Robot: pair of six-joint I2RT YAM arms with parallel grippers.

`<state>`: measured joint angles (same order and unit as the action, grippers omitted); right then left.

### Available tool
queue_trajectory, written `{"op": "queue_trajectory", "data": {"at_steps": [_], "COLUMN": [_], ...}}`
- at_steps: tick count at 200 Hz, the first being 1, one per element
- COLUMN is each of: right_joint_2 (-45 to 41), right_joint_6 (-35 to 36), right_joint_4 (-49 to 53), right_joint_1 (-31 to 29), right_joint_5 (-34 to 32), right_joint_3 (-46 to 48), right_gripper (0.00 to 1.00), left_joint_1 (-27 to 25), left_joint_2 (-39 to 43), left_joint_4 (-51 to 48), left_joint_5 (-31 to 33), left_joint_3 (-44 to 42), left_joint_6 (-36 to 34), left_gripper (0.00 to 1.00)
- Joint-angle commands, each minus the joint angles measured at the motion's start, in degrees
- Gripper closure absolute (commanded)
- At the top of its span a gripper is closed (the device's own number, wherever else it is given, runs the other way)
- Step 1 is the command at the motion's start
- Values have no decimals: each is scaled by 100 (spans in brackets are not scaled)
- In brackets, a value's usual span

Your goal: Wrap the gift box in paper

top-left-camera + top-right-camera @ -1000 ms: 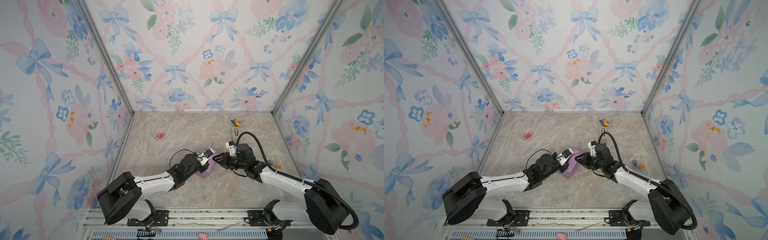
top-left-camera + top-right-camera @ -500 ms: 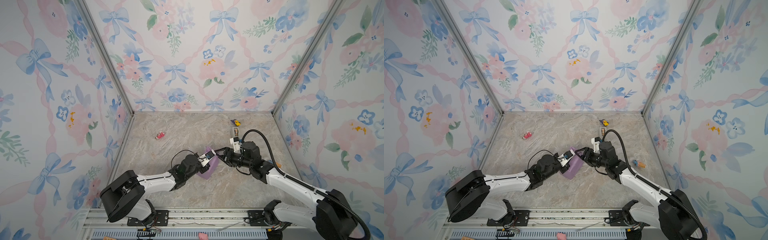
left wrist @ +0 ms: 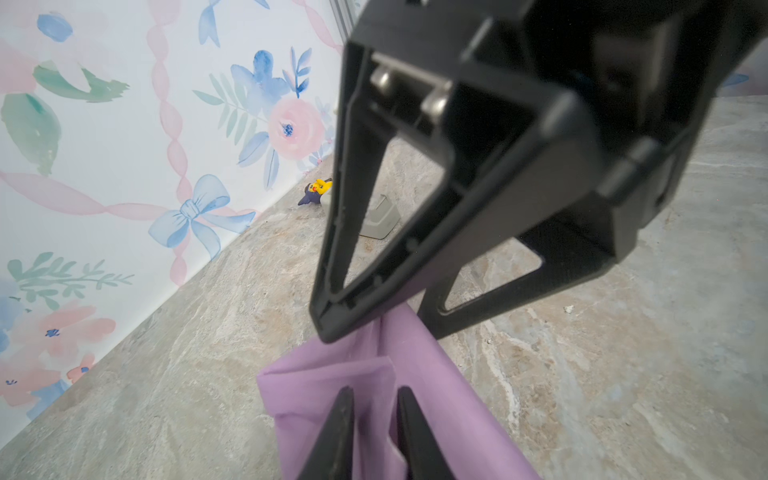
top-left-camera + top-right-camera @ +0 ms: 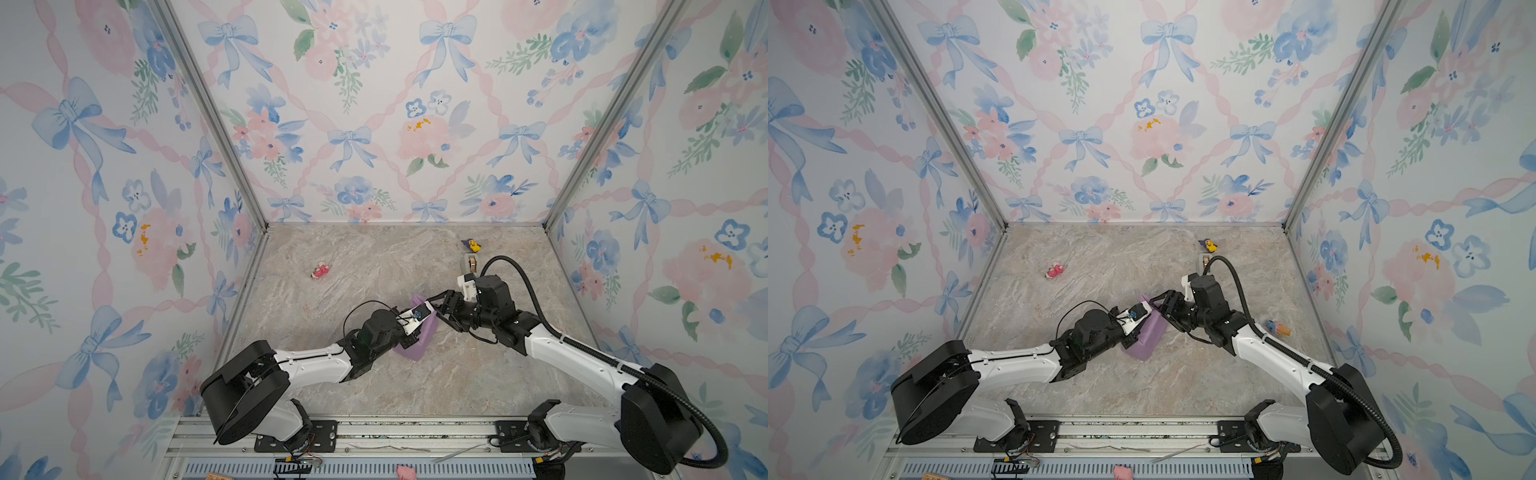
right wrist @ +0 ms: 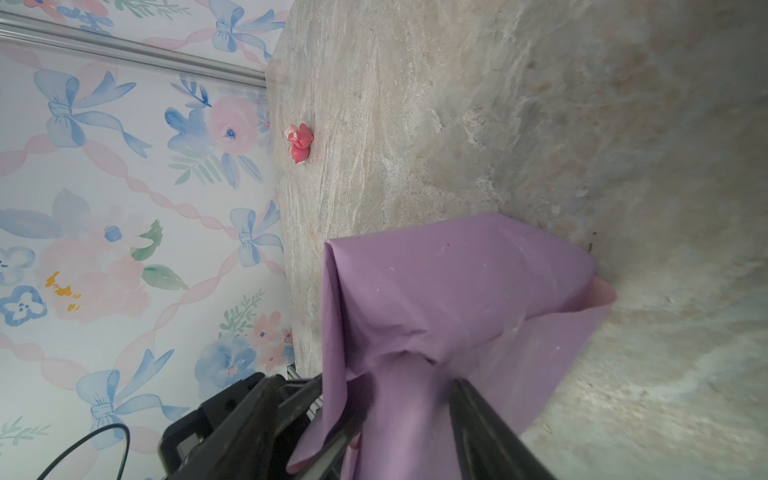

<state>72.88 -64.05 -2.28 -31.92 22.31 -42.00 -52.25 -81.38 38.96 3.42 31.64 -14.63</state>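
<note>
One paper [image 4: 1148,332], one tape dispenser [image 4: 471,262], and seemingly three small toys [image 4: 1054,271] [image 4: 1209,246] [image 4: 1280,329].

Paper [image 4: 1148,338]: lilac bundle on worktop [image 4: 1142,395]. Left gripper [image 4: 1131,336] against paper's left side. Right gripper [image 4: 1156,308], jaws spread, at paper's far end. Red toy [image 4: 1054,271] well left of paper.

We see lilac paper [image 5: 457,282] flecked white, pale pink on its other face; a beige-grey veined table [image 4: 365,257]; white walls [image 4: 374,104] with blue bows and pink flowers; 1 red-pink toy [image 4: 320,271].
</note>
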Motion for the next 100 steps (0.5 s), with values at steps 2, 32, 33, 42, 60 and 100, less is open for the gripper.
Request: {"op": "queue_trajectory", "data": {"at_steps": [2, 32, 33, 42, 60, 100], "right_joint_2": [108, 199, 204, 234, 279, 191], "right_joint_6": [-37, 5, 6, 47, 156, 559], "right_joint_4": [71, 78, 78, 141, 251, 413], "right_joint_1": [70, 98, 98, 97, 115, 191], "right_joint_5": [123, 206, 205, 229, 298, 639], "right_joint_3": [-162, -175, -172, -193, -246, -313], "right_gripper": [32, 32, 32, 32, 33, 33], "left_joint_1": [-60, -53, -55, -55, -59, -48], "left_joint_2": [-134, -62, -57, -37, 16, 26], "left_joint_4": [-489, -494, -494, -498, -538, -615], "left_joint_5": [-405, -563, -567, -599, -667, -762], "left_joint_3": [-18, -79, -79, -119, -177, -282], "left_joint_6": [270, 572, 583, 644, 773, 896], "left_gripper": [74, 64, 64, 62, 59, 58]}}
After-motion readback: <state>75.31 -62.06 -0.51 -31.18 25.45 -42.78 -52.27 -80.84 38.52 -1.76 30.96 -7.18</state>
